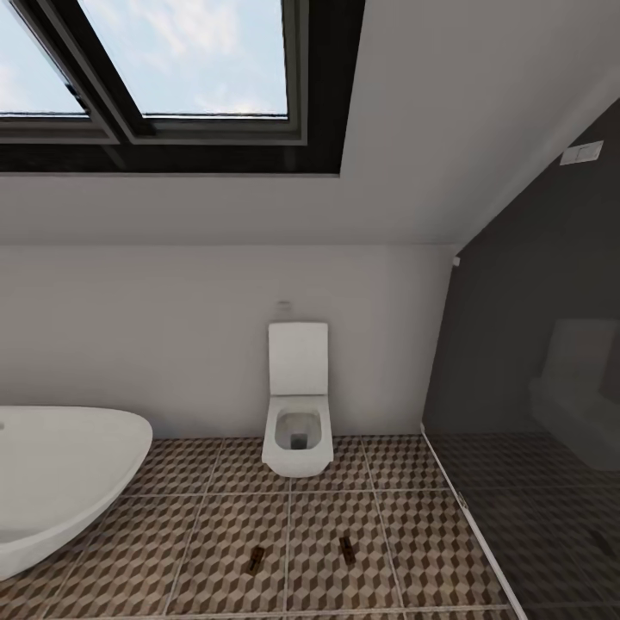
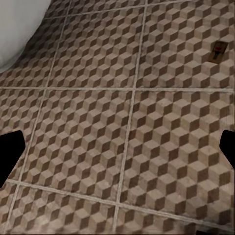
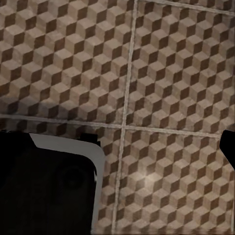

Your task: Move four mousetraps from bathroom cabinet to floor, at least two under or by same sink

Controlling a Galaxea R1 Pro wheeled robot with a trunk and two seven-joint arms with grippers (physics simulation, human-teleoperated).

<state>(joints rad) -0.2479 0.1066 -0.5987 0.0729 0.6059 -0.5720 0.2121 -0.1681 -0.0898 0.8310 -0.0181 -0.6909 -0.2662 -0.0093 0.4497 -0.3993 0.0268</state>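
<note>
We see two mousetraps lying flat on the bathroom floor (image 1: 344, 508), in front of the toilet: one mousetrap (image 1: 257, 561) on a tile nearer the tub, the other mousetrap (image 1: 347, 549) on the next tile toward the dark wall, the two apart with a grout line between them. In the left wrist view one small brown trap (image 2: 218, 52) also lies on the tiles, well away from the fingers. The floor is laid in large square tiles printed with brown, beige and white cubes, joined by pale grout. Beyond the traps, a white wall-hung toilet (image 1: 298, 413) with its lid raised stands against a plain white wall (image 1: 172, 327). The big oval white tub (image 1: 60, 474) curves in at the robot's left, and its rim (image 2: 19, 29) also shows in the left wrist view. A glossy dark wall (image 1: 534, 344) closes the right side and mirrors the toilet faintly. Overhead, a dark-framed skylight (image 1: 172, 77) opens on blue sky in the sloped ceiling. The left fingers (image 2: 10, 152) stand wide apart over bare tile, holding nothing. Of the right fingers (image 3: 230, 147) we see one dark tip, beside a dark rounded body (image 3: 49, 191), and we cannot tell how far they are parted.
</note>
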